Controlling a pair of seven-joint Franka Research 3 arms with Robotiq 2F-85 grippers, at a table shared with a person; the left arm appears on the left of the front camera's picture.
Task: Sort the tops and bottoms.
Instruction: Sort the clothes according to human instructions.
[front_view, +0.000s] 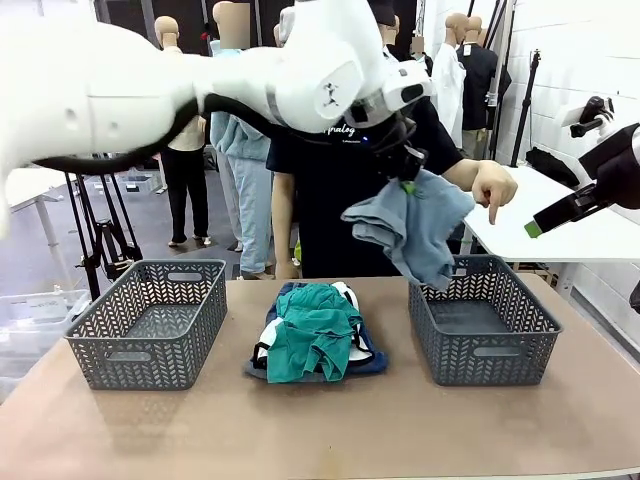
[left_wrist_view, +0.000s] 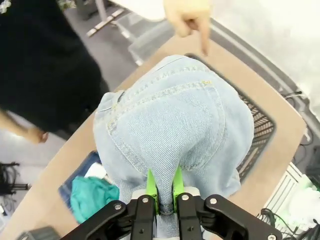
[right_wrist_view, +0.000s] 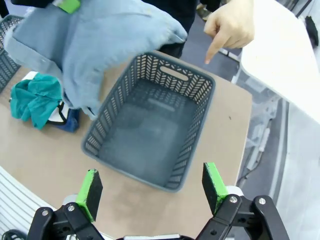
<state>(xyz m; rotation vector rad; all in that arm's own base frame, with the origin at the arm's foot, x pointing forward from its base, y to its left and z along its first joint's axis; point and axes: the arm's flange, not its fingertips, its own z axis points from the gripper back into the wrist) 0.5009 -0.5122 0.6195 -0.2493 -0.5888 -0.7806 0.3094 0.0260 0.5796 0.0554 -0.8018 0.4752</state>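
Right now my left pincer (left_wrist_view: 164, 189) is clamped on a thin fold of the faded denim (left_wrist_view: 175, 125), which hangs in the upper middle of the front frame, over the left rim of the right-hand basket (front_view: 487, 352). With so small a pinch it could slip. Released here, it might drape over the rim, since much of it seems to hang outside. A person's hand (front_view: 492, 186) points down at that basket. It and the left-hand basket (front_view: 148, 352) look empty. My right pincer (right_wrist_view: 152, 182) stands wide apart, empty. The teal top (front_view: 313, 335) lies on the centre pile.
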